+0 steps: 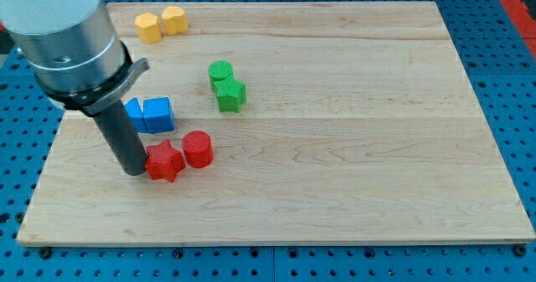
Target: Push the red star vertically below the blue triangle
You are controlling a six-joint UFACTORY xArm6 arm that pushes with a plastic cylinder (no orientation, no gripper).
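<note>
The red star lies on the wooden board at the lower left. My tip rests on the board, touching the star's left side. The blue triangle sits just above, partly hidden behind my rod, with a blue cube touching its right side. The star is below the blue cube, a little right of the triangle.
A red cylinder touches the star's right side. A green cylinder and a green star sit together near the middle. Two yellow blocks lie at the top left. The board's left edge is close.
</note>
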